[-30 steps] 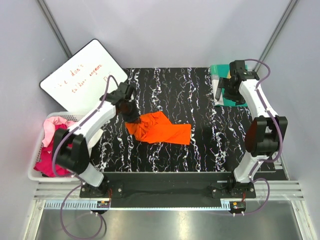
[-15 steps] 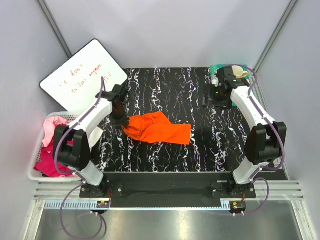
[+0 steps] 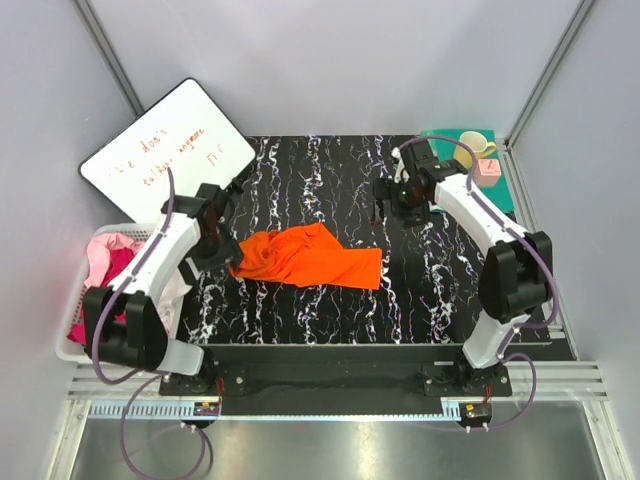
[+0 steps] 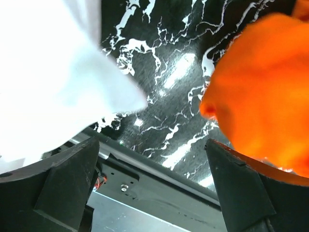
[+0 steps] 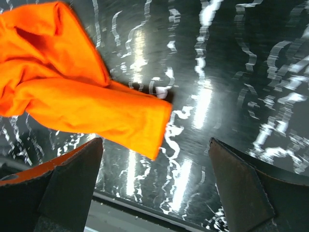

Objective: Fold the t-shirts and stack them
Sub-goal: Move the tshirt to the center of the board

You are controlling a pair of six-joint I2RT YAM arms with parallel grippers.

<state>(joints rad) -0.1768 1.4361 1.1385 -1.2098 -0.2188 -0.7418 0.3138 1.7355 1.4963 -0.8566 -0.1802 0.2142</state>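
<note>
My left claw (image 3: 228, 258) hangs wide open just at the left end of the orange shirt (image 3: 310, 256), with nothing between its fingers. The shirt lies crumpled on the table (image 3: 330, 320), near the middle and a little to the left. My right claw (image 3: 383, 205) is spread open as well and empty, over bare table toward the far right, apart from the shirt. Pink shirts (image 3: 105, 255) lie heaped in the basket (image 3: 70, 350) off the table's left edge.

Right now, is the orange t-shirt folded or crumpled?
Crumpled: the orange t-shirt lies bunched and creased on the black marbled table, edges uneven, no flat fold.
</note>
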